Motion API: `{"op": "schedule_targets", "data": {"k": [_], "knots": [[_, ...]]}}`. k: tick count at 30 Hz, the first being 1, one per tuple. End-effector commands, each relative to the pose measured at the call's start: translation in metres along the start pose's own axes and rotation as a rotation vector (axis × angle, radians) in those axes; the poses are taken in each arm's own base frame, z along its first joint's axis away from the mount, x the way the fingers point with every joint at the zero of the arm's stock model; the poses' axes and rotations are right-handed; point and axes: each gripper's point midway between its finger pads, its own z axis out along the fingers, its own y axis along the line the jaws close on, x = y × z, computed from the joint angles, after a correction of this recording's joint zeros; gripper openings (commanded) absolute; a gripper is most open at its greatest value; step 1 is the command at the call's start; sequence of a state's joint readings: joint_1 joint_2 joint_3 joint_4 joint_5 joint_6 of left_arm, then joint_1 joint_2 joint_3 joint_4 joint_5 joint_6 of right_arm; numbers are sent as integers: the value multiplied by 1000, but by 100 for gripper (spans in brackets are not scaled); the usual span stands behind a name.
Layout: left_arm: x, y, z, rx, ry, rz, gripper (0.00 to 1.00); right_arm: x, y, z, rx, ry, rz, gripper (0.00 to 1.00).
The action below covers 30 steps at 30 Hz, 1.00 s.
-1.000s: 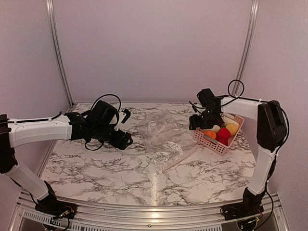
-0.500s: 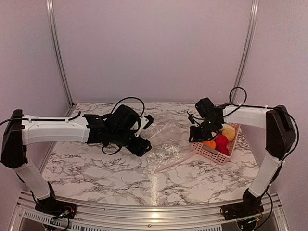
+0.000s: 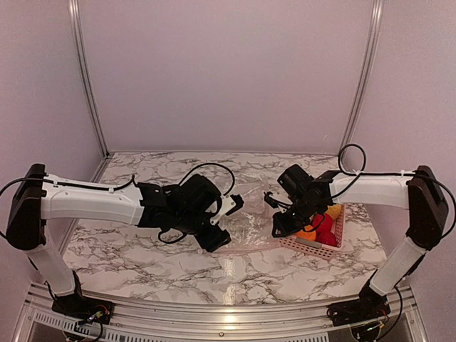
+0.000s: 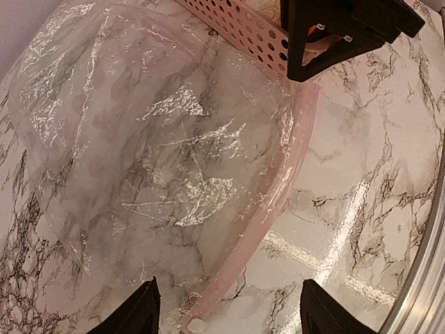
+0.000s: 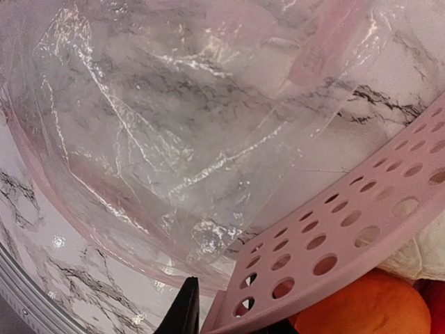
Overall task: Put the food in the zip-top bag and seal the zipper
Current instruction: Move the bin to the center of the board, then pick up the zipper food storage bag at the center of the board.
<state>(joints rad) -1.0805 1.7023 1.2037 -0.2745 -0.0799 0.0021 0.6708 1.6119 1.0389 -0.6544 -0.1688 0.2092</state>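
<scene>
Zip-top bag [image 4: 174, 153], flat on the table [image 4: 361, 209], beside the basket [image 4: 243, 31] of food [image 3: 328, 222].
Left claw [image 4: 229, 313] gapes empty above the zipper [image 4: 274, 209]; right claw [image 3: 279, 226] pinches the basket rim. Best: nip only the upper lip.

We see a pink basket [image 3: 315, 247] standing toward the right edge of the white, grey-veined marble table [image 3: 128, 253] (its wall is pierced with rows of round holes). Plain pale walls [image 3: 228, 71] close the back and sides, and a ribbed metal rail [image 3: 214, 317] runs along the table's near edge.
</scene>
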Motion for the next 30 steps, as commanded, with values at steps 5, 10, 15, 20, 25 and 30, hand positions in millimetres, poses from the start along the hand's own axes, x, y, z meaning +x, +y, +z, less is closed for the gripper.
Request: {"op": "schedule_targets", "data": {"k": [5, 10, 15, 20, 25, 30], "knots": [[20, -13, 32, -205, 46, 335, 68, 3, 18, -3, -73, -15, -12, 26], [3, -5, 40, -323, -32, 365, 68, -1, 22, -14, -83, -35, 1, 37], [3, -12, 60, -316, -35, 431, 68, -4, 21, -22, -75, -37, -1, 43], [3, -26, 74, -273, -46, 476, 68, -10, 13, -35, -68, -48, 20, 45], [-1, -33, 85, -293, -66, 493, 68, -10, -5, -45, -70, -62, 77, 45], [-12, -25, 91, -389, -101, 476, 62, -10, -12, -53, -76, -68, 112, 45]]}}
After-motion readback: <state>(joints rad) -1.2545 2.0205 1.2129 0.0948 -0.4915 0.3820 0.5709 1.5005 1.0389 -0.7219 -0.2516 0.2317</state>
